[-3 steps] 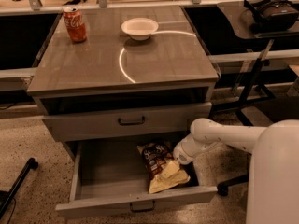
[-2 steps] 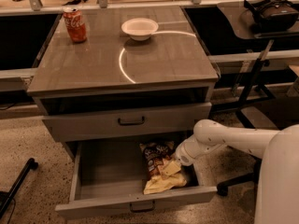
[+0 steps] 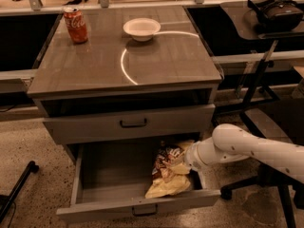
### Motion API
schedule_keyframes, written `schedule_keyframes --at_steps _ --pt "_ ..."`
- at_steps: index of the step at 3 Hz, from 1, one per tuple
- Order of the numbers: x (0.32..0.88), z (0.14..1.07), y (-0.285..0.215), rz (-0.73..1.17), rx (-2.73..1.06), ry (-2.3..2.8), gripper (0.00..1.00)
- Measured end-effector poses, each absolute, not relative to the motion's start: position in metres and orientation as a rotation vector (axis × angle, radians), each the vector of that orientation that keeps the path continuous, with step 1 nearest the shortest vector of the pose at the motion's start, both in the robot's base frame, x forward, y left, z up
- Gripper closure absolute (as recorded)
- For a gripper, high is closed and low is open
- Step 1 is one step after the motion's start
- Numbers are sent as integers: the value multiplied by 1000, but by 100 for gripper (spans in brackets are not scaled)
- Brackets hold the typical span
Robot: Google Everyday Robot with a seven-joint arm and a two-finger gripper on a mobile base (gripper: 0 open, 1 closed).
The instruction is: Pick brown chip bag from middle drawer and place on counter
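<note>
The middle drawer (image 3: 118, 207) is pulled open below the upper grey front. The brown chip bag (image 3: 167, 175) lies crumpled in its right part, dark brown top toward the back, yellowish-cream end toward the front. My gripper (image 3: 186, 162) reaches in from the right on a white arm and sits at the bag's right edge, touching it. The counter (image 3: 99, 63) spreads above with a reflected ring of light.
A red soda can (image 3: 76, 24) stands at the counter's back left and a white bowl (image 3: 141, 29) at the back middle. A dark side desk with a headset (image 3: 275, 9) is at the right. A chair base (image 3: 259, 186) stands on the floor at the right.
The bag has shifted and crumpled slightly rightward as my gripper closed at its right side. The arm has moved a little.
</note>
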State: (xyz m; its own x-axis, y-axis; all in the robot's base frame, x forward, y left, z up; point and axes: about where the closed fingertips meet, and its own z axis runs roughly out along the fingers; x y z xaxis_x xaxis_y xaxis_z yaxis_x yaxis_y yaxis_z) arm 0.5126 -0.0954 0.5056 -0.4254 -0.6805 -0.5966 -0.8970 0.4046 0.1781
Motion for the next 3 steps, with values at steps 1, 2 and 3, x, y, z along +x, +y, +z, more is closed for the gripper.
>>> schedule_keyframes --at_steps 1,2,3 --pt "504 528 -96 660 -1349 2178 100" --pt "497 568 -101 675 -1410 2065 100" --pt "497 568 -101 675 -1410 2065 100"
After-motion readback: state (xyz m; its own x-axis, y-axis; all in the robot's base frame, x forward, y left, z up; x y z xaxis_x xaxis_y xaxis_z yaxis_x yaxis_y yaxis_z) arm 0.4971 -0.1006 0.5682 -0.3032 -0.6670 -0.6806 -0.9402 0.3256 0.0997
